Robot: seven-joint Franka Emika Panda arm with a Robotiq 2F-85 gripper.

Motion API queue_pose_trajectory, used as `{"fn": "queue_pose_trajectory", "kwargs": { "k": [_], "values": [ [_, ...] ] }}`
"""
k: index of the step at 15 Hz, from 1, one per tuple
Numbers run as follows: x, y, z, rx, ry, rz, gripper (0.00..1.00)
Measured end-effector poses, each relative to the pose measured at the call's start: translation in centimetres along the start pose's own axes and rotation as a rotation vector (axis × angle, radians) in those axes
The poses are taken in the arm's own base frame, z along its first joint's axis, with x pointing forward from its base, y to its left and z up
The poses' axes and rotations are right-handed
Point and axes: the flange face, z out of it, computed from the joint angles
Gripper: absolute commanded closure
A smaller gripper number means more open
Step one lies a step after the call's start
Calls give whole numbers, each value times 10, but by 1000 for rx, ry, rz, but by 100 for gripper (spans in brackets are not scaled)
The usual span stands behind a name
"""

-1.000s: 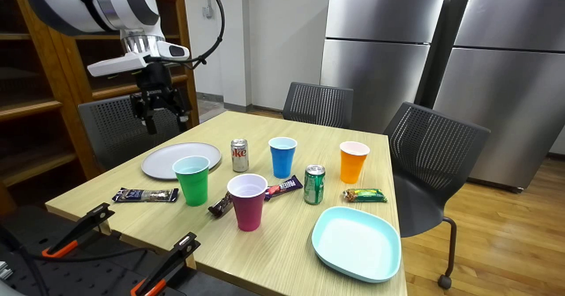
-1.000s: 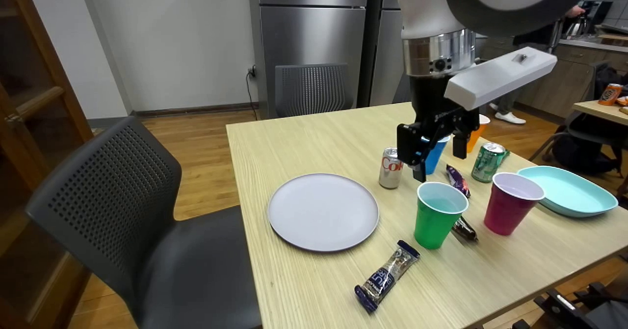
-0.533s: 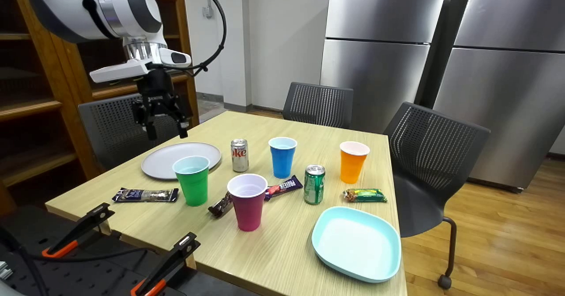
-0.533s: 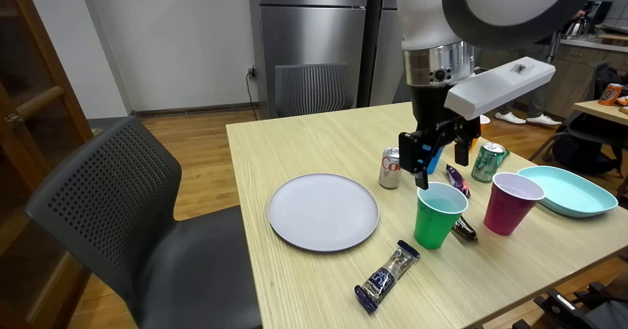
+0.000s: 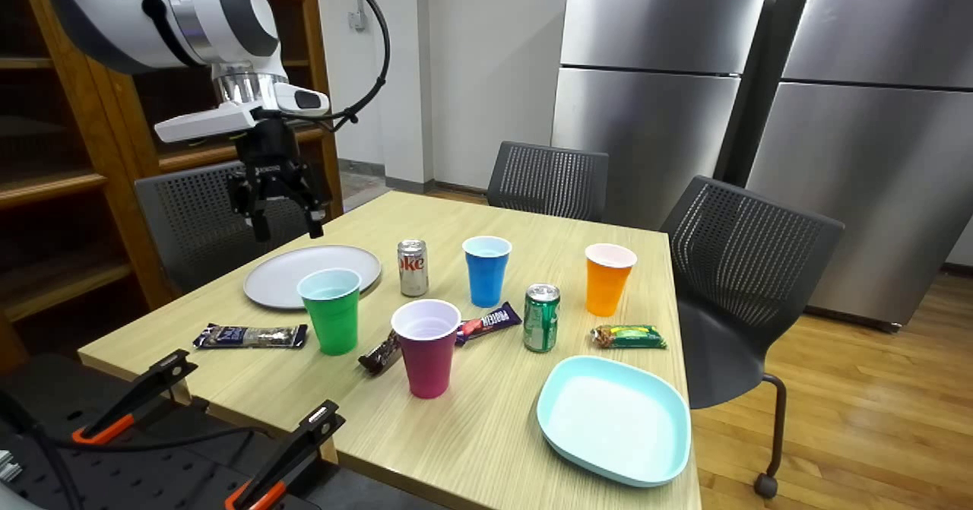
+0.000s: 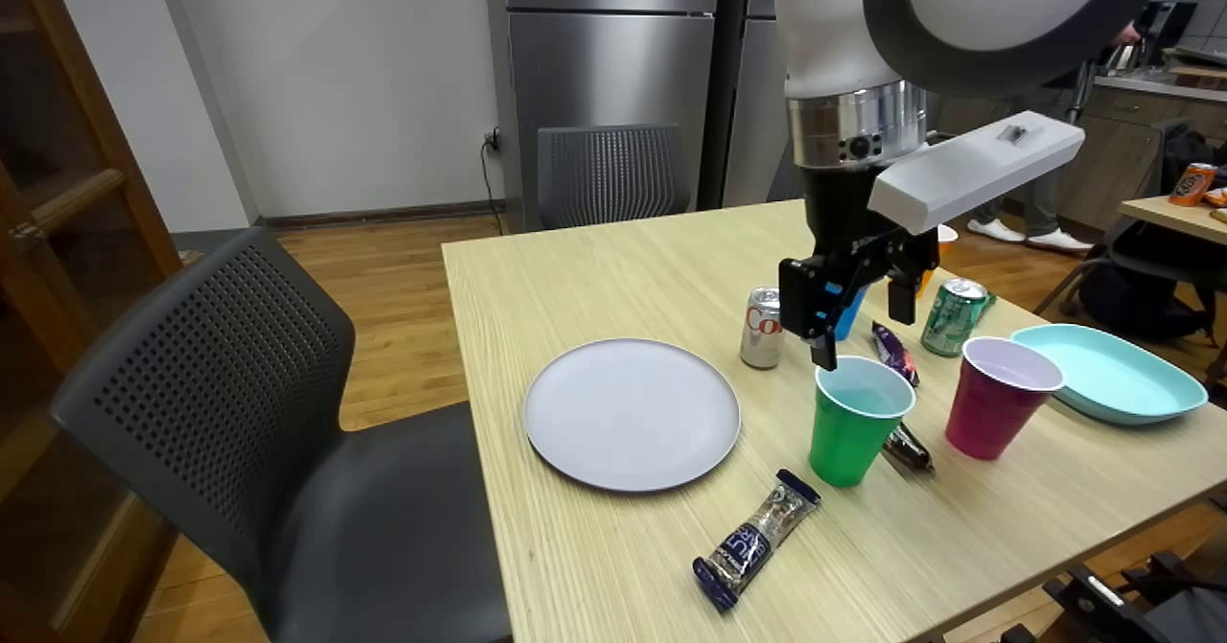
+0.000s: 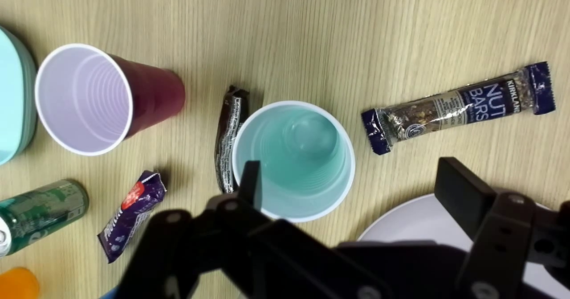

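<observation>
My gripper point(image 7: 349, 181) gapes wide, holding nothing; the green cup point(image 7: 300, 156) is mid-frame in the wrist view, rim partly behind 1 jaw. Upper right there, the nut bar point(image 7: 458, 107) reads KIRKLAND NUT BARS; in an exterior view PROTEIN marks the purple bar point(image 5: 490, 323) below centre, "oke" the silver can point(image 5: 413, 270) left of centre

In both exterior views we see bright, even light on the table point(image 6: 594, 288), with soft, faint shadows. Pale glare streaks the steel refrigerators point(image 5: 646, 107), while the wooden cabinet point(image 5: 125, 153) is dim inside. In the wrist view we find the nut bar point(image 7: 458, 107) glinting and its small print fuzzy, the fingers point(image 7: 463, 196) nearly black, and the maroon cup point(image 7: 111, 99) stretched toward the edge.
</observation>
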Motion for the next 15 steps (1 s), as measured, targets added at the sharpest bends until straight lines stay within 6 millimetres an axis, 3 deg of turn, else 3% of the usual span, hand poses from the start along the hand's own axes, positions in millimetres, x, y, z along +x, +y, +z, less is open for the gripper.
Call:
{"fn": "queue_pose_trajectory", "kwargs": {
  "k": [9, 15],
  "values": [
    [4, 6, 15, 11, 1, 14, 0],
    [12, -4, 35, 23, 59, -34, 0]
  ]
}}
